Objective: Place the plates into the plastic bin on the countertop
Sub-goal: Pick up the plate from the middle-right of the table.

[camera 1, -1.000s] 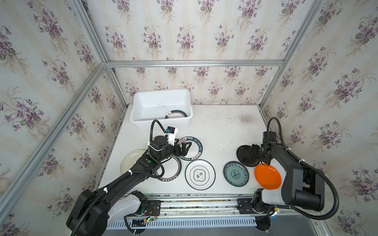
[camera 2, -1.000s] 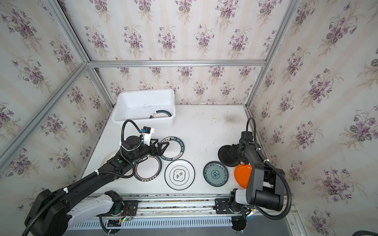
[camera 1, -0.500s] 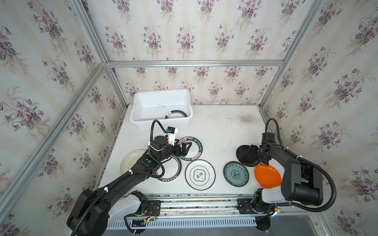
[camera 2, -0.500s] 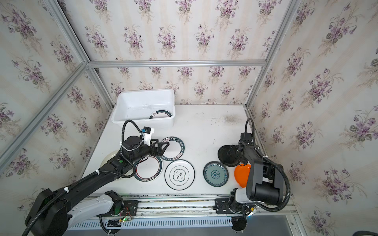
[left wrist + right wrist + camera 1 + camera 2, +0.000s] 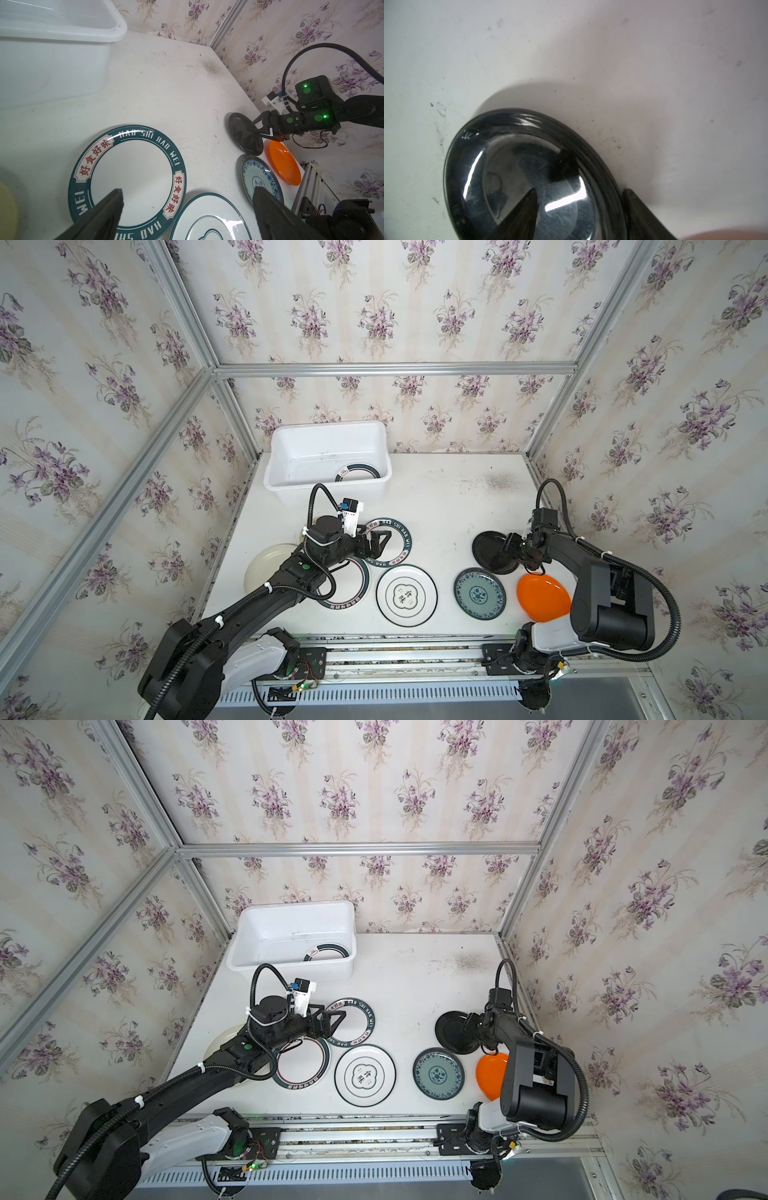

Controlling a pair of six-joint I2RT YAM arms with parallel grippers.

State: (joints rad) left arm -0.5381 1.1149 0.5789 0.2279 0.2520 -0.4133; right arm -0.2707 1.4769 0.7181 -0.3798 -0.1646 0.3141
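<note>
A black plate [image 5: 488, 551] [image 5: 512, 166] lies on the countertop [image 5: 449, 506] at the right. My right gripper [image 5: 509, 545] [image 5: 580, 193] straddles its rim, open, one finger over the plate's hollow and the other outside the rim. My left gripper [image 5: 380, 541] [image 5: 188, 192] hangs wide open well above a white plate with a dark-green lettered band [image 5: 409, 541] [image 5: 133, 170]. The white plastic bin [image 5: 328, 439] stands at the back left with one green-rimmed plate [image 5: 358, 472] in it.
Along the front lie a cream plate [image 5: 266, 568], a green-banded plate [image 5: 349, 589] partly under my left arm, a white plate with a centre emblem [image 5: 406, 595], a blue-green patterned plate [image 5: 479, 593] and an orange plate [image 5: 540, 597]. Papered walls with aluminium rails close in three sides.
My right gripper's jaws have narrowed around the black plate's rim. The left arm and its open gripper have stayed where they were.
</note>
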